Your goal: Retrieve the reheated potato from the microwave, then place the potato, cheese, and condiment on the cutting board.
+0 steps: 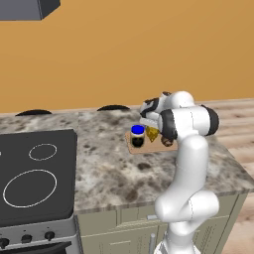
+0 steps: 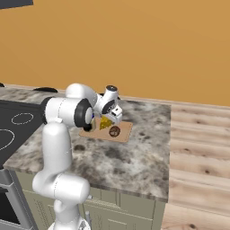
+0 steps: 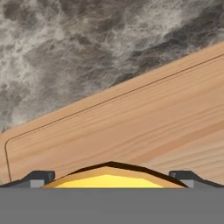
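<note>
The grey marbled countertop [image 1: 114,168] carries a black stovetop [image 1: 34,173] at its left side; the stovetop is well apart from the other things. The cutting board [image 2: 123,130] lies near the back edge of the countertop, toward its right end. On the board stand the condiment [image 1: 137,136] at the left end, the cheese [image 2: 106,122] in the middle and the potato [image 2: 114,131] toward the right end. The robot's own arm covers part of the board in both base views. The gripper [image 3: 109,176] hangs just over the cheese, its two fingertips [image 3: 38,177] wide apart on both sides of the yellow wedge, not pressing it.
</note>
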Available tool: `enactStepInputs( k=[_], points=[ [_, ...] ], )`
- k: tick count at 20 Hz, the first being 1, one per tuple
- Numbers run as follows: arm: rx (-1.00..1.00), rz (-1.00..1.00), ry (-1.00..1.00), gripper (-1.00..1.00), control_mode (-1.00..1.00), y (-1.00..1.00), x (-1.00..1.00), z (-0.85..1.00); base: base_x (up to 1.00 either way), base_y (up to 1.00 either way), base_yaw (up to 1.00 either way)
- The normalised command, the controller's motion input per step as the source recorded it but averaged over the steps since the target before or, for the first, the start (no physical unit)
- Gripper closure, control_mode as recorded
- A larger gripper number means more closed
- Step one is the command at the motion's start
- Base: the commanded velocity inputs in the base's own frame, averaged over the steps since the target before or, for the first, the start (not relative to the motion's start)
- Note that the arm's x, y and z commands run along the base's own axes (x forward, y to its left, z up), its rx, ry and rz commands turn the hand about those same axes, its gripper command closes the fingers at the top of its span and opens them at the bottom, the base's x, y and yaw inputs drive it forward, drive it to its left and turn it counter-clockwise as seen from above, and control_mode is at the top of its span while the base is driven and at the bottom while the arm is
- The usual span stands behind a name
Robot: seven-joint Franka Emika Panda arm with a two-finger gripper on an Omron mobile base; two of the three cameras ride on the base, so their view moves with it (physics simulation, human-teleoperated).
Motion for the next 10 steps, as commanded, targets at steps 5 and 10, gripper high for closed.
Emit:
enactStepInputs(
  k=[5,10],
  points=[
    [-0.2,0.05,-0.06,-1.0,-1.0,-0.01,0.0,-0.05,0.0,0.0,0.0],
    [-0.06,0.01,0.0,-1.0,-1.0,0.0,0.03,-0.16,0.0,0.0,0.0]
  ],
)
